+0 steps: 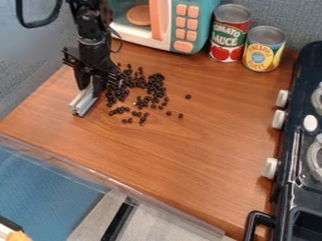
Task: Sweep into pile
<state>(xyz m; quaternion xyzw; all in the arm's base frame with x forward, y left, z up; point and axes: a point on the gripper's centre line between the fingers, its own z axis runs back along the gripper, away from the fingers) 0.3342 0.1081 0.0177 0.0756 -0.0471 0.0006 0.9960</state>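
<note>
The black gripper (92, 84) hangs over the left part of the wooden counter, its fingers closed around a pale grey bar (83, 102). The bar slants down toward the lower left from between the fingers, its lower end at or close to the surface. Many small dark beads (155, 85) lie just right of the gripper, loosely scattered, with denser clumps near the middle. A few sit apart on the right, such as one bead (188, 96). The arm partly covers the leftmost beads.
Behind the beads stands a toy microwave (187, 28), with a tomato sauce can (228, 35) and a pineapple can (263, 49) to its right. A black toy stove (295, 162) with white knobs lines the right side. The counter's front edge (113, 183) has a clear strip.
</note>
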